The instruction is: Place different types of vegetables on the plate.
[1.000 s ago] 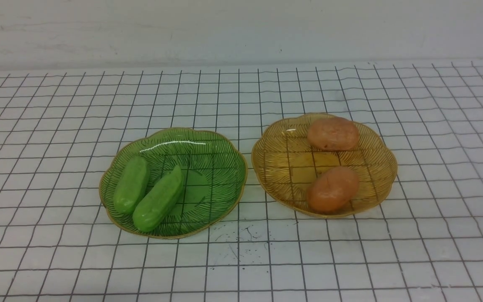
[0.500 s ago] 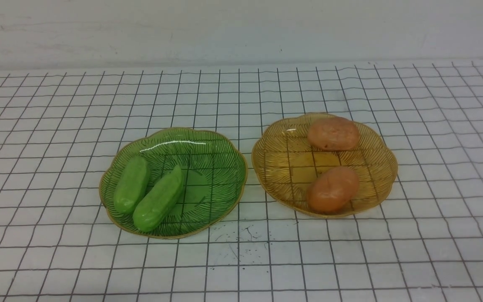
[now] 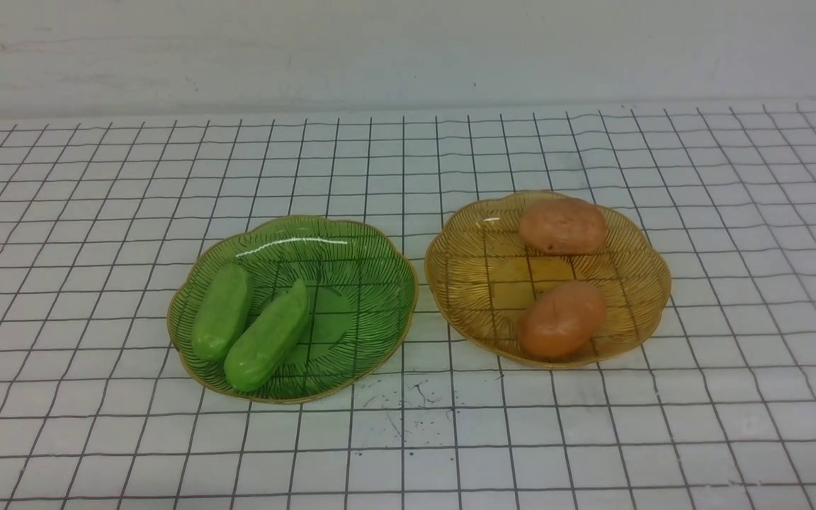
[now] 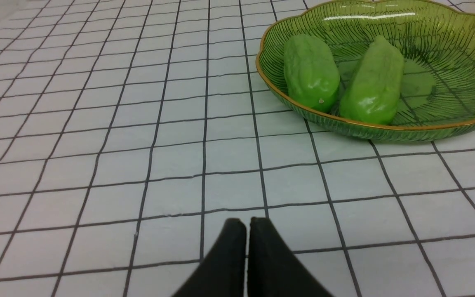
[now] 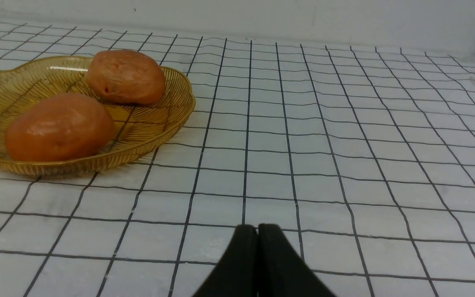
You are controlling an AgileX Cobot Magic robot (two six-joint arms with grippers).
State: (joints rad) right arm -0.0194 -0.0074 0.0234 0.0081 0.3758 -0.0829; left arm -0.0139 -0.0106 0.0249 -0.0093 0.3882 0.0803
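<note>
Green plate [image 3: 372,283]: two cucumbers [image 3: 222,312]. Amber plate [image 3: 465,283]: two potatoes [image 3: 562,225]. Left claw [image 4: 248,222], right claw [image 5: 257,229] pressed together, empty.

Bright even light, soft faint shadows, white glare streaks on green plate [image 3: 293,241] and amber plate [image 3: 482,221], slightly soft focus

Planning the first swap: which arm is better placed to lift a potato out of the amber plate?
Right. The potato in the amber plate lies near the shut right gripper.
</note>
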